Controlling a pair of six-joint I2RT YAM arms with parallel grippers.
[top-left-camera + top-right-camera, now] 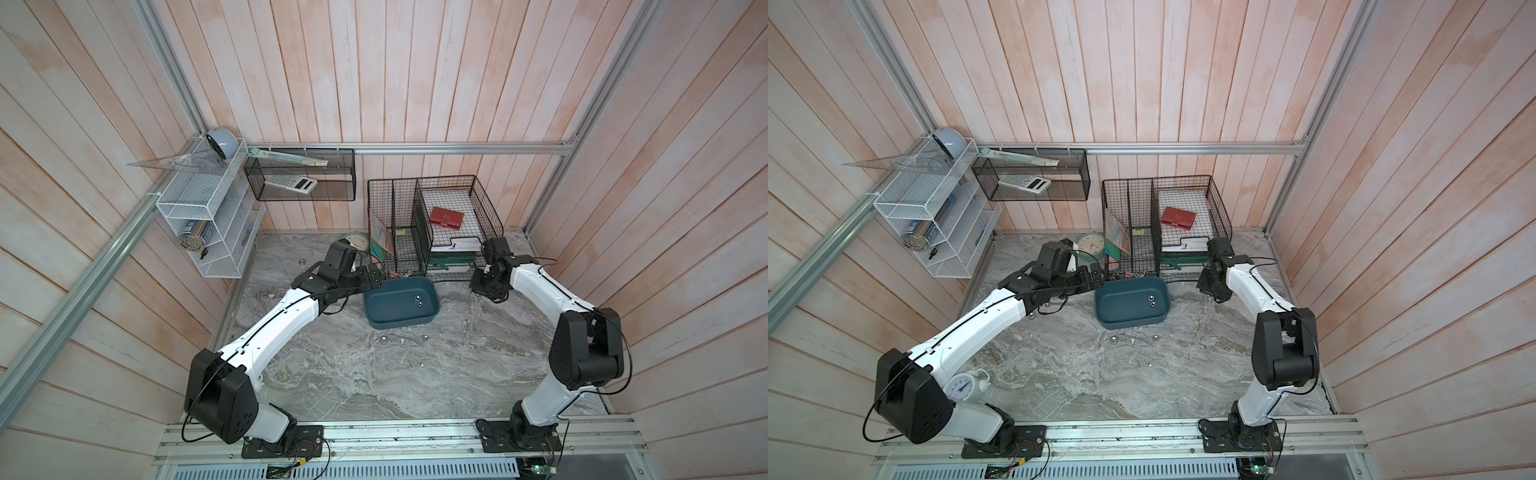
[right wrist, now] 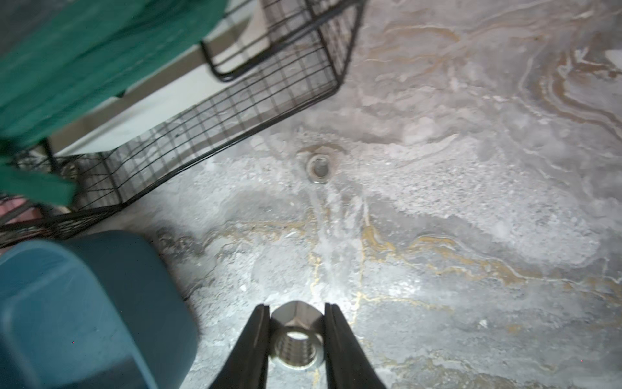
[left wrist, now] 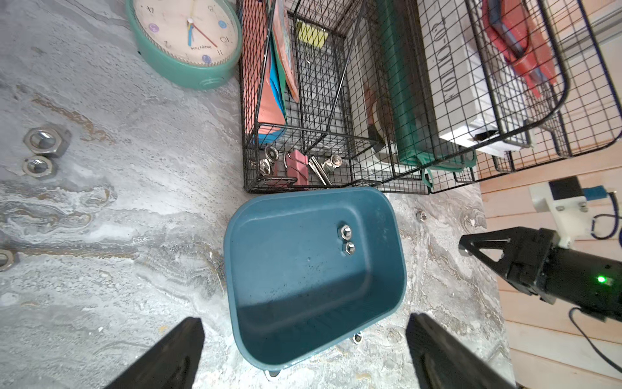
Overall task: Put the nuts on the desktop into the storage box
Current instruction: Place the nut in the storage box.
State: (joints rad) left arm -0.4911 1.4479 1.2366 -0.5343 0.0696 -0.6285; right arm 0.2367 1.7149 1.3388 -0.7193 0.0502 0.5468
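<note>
Two nuts point(image 3: 345, 231) lay touching each other inside your storage box point(image 3: 296, 286), which stood just beside the black wire organiser point(image 3: 336, 101). Your right gripper point(image 2: 297, 308) was clamped on a hex nut point(image 2: 296, 340) over the desktop point(image 2: 437, 208), beside the box corner. A loose nut point(image 2: 318, 168) lay nearby. Your left gripper point(image 3: 306, 321) hung over the box, jaws spread wide, holding nothing.

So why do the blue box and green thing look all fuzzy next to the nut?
Right wrist view: the storage box and green fabric sit close to the lens, out of focus; the gripped nut is sharper, with bright glare on the desktop beyond it.
</note>
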